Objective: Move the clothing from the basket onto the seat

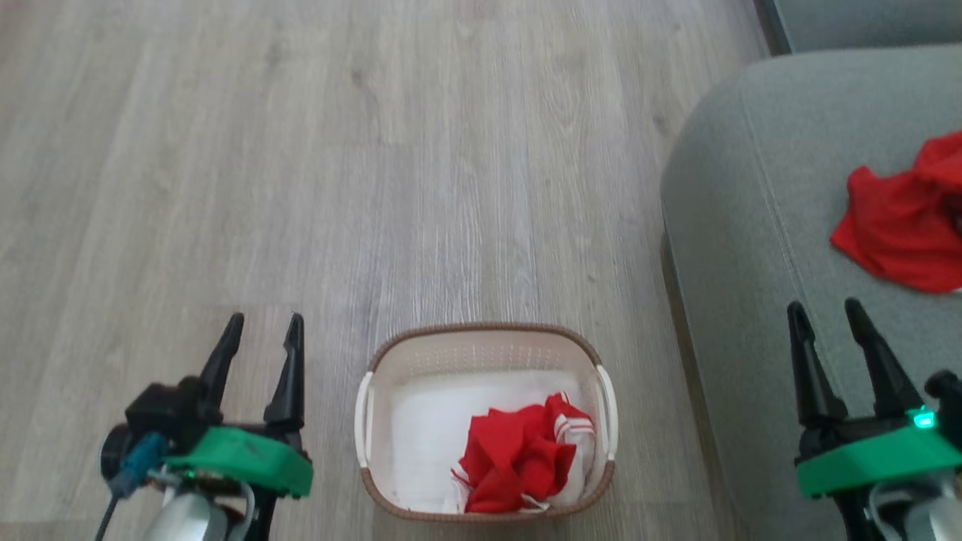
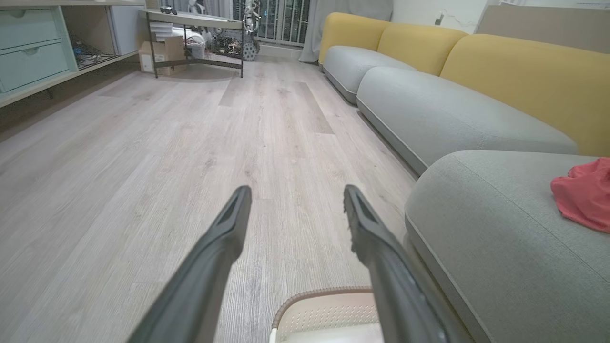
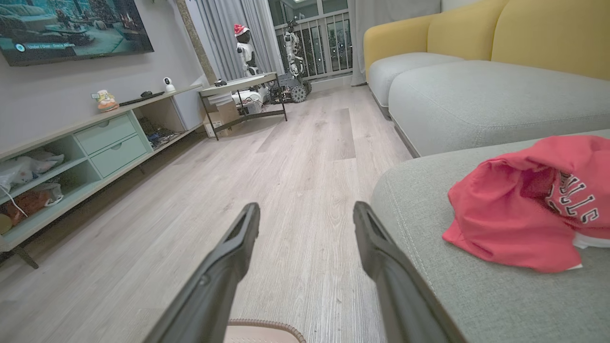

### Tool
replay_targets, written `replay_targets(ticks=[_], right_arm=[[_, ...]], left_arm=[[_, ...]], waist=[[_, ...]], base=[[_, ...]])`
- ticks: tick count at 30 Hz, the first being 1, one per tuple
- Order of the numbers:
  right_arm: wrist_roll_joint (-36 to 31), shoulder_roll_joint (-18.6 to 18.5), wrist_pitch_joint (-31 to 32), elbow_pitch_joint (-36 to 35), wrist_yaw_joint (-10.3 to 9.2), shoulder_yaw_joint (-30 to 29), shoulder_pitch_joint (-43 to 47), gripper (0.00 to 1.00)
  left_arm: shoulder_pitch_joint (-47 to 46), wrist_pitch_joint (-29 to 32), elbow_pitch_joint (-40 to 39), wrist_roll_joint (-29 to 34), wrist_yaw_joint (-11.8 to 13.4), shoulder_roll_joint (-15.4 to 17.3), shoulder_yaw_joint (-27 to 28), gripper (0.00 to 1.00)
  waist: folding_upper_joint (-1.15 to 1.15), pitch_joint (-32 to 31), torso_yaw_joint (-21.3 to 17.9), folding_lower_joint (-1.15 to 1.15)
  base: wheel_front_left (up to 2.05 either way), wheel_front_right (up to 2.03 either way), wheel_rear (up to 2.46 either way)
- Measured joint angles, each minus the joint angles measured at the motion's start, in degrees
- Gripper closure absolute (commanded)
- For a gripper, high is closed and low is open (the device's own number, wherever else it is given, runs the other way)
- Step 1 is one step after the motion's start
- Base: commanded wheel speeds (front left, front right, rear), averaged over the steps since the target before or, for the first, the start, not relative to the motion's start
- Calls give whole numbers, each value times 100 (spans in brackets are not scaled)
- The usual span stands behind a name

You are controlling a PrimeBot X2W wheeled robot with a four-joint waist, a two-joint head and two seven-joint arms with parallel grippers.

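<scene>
The white basket [image 1: 376, 421] with a brown rim stands on the floor at the bottom centre, and its rim also shows in both wrist views [image 2: 324, 291] [image 3: 267, 326]. A crumpled red garment [image 1: 518, 454] with white stripe trim lies in its right half. Another red garment [image 1: 898, 225] [image 2: 584, 195] [image 3: 529, 205], with dark lettering, rests on the grey seat [image 1: 751, 240] [image 2: 486, 238] [image 3: 429, 224] at the right. My left gripper [image 1: 261, 327] [image 2: 294, 193] is open to the left of the basket, holding nothing. My right gripper [image 1: 824, 312] [image 3: 307, 209] is open over the seat's near part, empty.
Pale wood floor [image 1: 338, 150] stretches ahead and to the left. Further grey cushions with yellow backs [image 2: 519, 71] line the right side. A low cabinet with drawers [image 3: 105, 143] runs along the left wall, and a small table with robots and boxes [image 3: 248, 95] stands at the far end.
</scene>
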Motion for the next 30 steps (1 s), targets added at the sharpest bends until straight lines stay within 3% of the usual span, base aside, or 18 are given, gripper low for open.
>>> replay_targets(ticks=[7,15,30], right_arm=[[-59,21,25,-27,0,11,-469,0],[-73,66,7,-105,0,22,-1053,0],[-171,149,-114,-276,0,15,-2029,0]], left_arm=[[-505,-4,201,59,-157,-67,-32,0],[-1301,-4,846,105,-539,-200,-309,0],[-2920,324,2933,200,-1128,-504,-1068,0]], waist=[[0,471,-181,0],[0,1163,-431,0],[0,2509,-872,2]], base=[[0,0,0],[0,0,0],[0,0,0]])
